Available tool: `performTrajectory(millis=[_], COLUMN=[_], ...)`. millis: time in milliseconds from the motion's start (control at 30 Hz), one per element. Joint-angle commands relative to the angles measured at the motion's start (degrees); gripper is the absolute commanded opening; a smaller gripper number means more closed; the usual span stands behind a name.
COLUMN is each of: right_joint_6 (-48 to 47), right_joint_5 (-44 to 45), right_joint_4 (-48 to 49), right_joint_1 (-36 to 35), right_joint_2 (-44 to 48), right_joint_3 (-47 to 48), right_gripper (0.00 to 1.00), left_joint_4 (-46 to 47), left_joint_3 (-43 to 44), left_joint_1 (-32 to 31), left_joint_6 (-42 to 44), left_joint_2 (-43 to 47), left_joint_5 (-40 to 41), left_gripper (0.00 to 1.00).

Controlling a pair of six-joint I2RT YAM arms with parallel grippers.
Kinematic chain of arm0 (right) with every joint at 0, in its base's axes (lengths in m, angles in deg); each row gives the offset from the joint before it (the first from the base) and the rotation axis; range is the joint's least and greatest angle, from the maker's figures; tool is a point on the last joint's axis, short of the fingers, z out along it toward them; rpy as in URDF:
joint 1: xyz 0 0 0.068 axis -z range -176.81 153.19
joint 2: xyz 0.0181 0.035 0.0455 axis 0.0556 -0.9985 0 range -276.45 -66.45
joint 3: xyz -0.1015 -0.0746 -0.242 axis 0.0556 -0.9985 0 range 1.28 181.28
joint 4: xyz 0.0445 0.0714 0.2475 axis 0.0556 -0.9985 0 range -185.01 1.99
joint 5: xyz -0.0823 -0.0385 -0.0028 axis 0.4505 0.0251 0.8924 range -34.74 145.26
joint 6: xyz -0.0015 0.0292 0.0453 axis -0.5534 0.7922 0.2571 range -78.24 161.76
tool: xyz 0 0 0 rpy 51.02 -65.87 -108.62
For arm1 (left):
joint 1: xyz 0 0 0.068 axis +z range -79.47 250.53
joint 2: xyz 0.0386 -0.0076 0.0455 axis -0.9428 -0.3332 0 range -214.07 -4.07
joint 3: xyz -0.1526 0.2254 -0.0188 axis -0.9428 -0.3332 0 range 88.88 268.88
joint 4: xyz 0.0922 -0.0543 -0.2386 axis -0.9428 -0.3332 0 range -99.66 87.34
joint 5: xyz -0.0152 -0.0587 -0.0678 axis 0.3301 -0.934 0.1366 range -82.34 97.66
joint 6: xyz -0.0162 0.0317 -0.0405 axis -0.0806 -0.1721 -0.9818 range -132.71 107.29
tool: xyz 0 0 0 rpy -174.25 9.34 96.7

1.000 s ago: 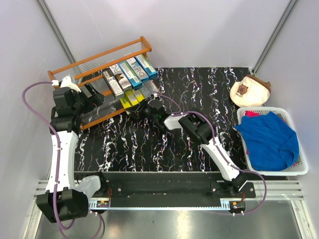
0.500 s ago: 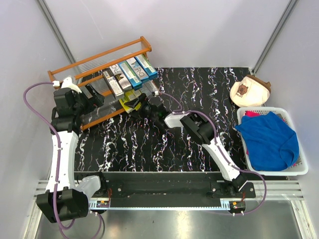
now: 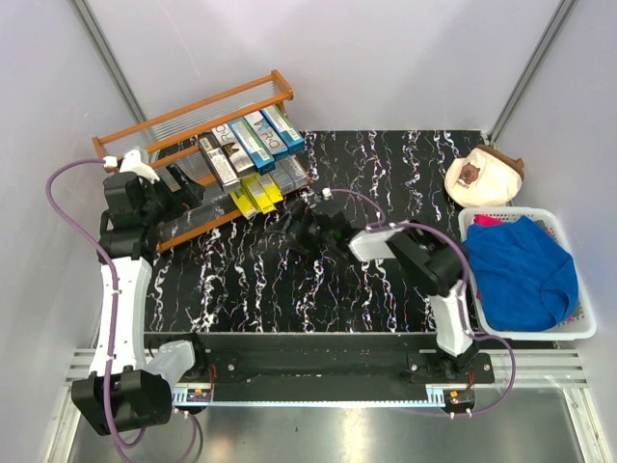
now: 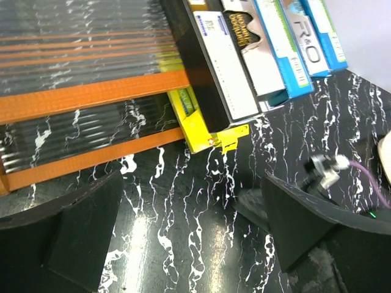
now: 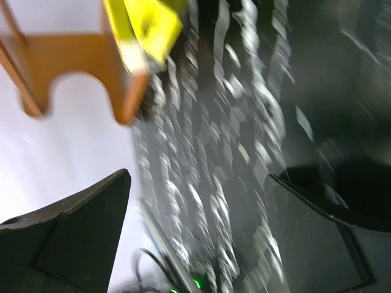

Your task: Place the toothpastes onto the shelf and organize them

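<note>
Though the upper row hides much of what lies below it, the toothpastes can be placed. Black, silver-grey and blue-teal cartons lie side by side across the upper tier of the shelf, toward its right end. Yellow cartons poke out of the lower tier beneath them, with greyish ones just to their right. How far back those lower cartons reach cannot be seen.

From the left wrist, one yellow carton shows a flap sticking out past the front rail. The printing on the cartons reads only in fragments.

The left gripper hangs before the shelf's lower tier, jaws spread wide with nothing between them. In the overhead view its dark fingers can be seen.

The right gripper is low over the black marbled table, just right of the shelf, likewise gaping and empty. Its wrist picture is smeared and shows only a yellow carton end and a wooden shelf foot.

At the far right a blue cloth fills a white basket and hides most of its contents. A cream rounded object sits behind the basket.
</note>
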Motion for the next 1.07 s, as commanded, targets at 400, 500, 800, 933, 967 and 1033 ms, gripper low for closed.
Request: performTrajectory(millis=[400,500,800,933,967,1033], right_joint_6=[-38.0,-39.8,-38.8,-39.3,-39.5,-41.0], right_joint_5=[39.7,45.8,50.1,50.0,48.8,46.3], right_joint_4=[-42.9,-48.6,-51.5,-51.3,-51.3,-48.6], right_joint_1=[2.0,2.1,4.0,5.2,6.6,9.2], right_joint_2=[50.7,56.4,62.7,60.5,59.6,58.8], right_joint_3=[-18.9,-20.9,-23.7,-22.1,-21.8,-21.4], right_gripper=[1.0,1.0,1.0,1.0,1.0,1.0], left_joint_4=[1.7,2.0,4.2,5.7,6.9,8.2], left_joint_3=[1.9,1.5,-1.6,-2.8,-3.6,-4.6], left_joint_1=[-9.9,-12.6,-14.2,-14.2,-14.2,-14.2], left_joint_6=[1.9,0.7,0.5,0.7,0.8,0.2], left_joint_2=[-3.0,-4.1,-2.6,-0.8,-0.5,0.9], left_joint_5=[4.7,7.2,10.6,10.8,10.5,12.0], left_gripper=[0.99,0.99,0.99,0.99,0.99,0.99])
